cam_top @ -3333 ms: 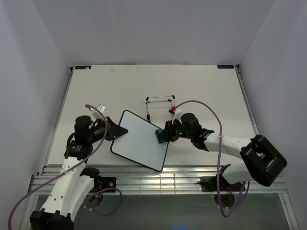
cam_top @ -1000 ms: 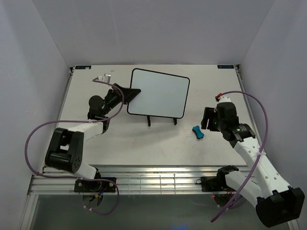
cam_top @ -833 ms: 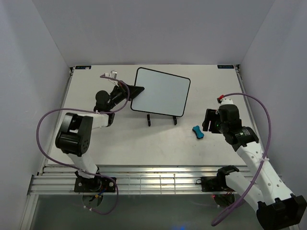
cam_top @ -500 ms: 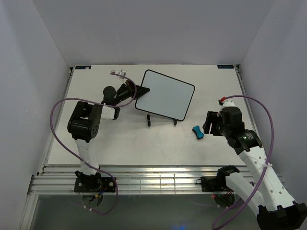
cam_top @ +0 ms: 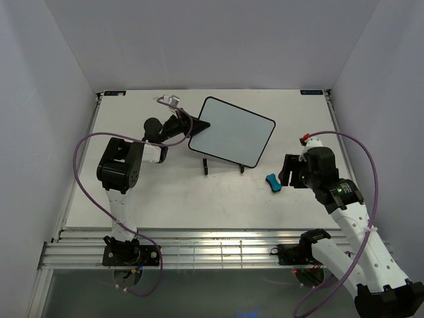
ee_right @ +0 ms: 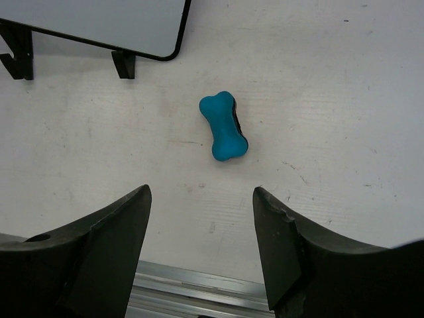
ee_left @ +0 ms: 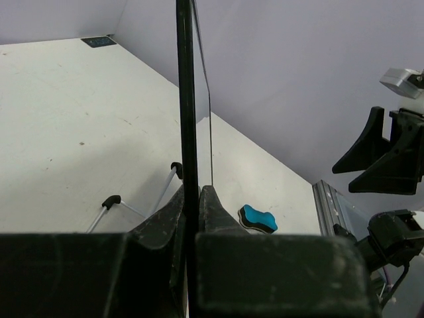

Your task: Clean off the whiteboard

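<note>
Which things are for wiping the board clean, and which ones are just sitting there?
For the job: the whiteboard, pinched at its edge by the left gripper; the blue eraser, lying on the table below the open right gripper.
Just there: the silver wire stand under the board; two small stickers at the table's far corners.

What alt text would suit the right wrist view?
A blue eraser lies untouched on the white table, just beyond the open right gripper. At top left, a corner of the whiteboard shows, with two black stand feet below it in the picture.
</note>
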